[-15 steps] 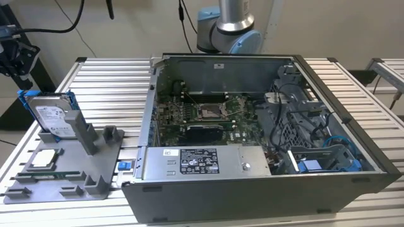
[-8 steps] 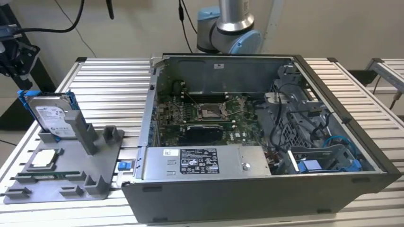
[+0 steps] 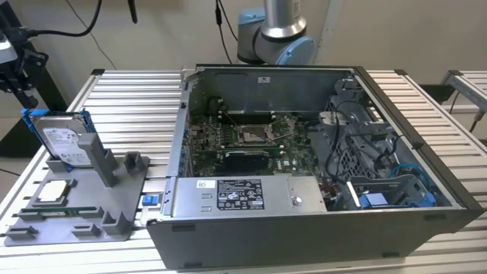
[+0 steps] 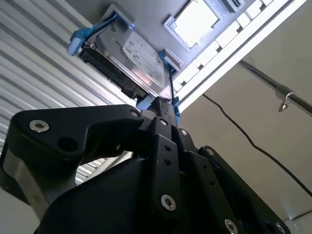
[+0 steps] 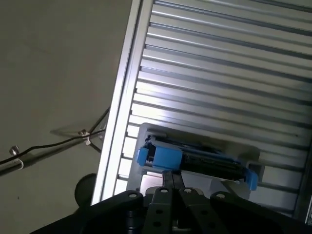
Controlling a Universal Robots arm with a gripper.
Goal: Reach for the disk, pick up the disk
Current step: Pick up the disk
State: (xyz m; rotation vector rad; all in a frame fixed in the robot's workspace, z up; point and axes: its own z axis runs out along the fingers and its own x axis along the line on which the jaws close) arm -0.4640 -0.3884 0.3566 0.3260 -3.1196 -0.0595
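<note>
The disk (image 3: 59, 137) is standing on edge in a grey stand (image 3: 91, 220) at the exterior view's left (label facing that camera), its long axis seemingly upright. The gripper (image 5: 173, 178) is hovering just beside its blue rail, fingers pressed together, gripping nothing.

- Exterior view: soft, even overhead light, fairly bright; table (image 3: 129, 108) pale, no hard shadows.
- Computer case (image 3: 320, 228) darker inside, esp. under its far wall.
- Second wrist view: strong glare on chip (image 4: 195, 22) & disk (image 4: 141, 61) label; gripper (image 4: 163, 109) near-black, in shade.
- First wrist view: bright sheen across table slats; floor (image 5: 48, 58) dim, faint shadow by cable (image 5: 48, 146).
</note>
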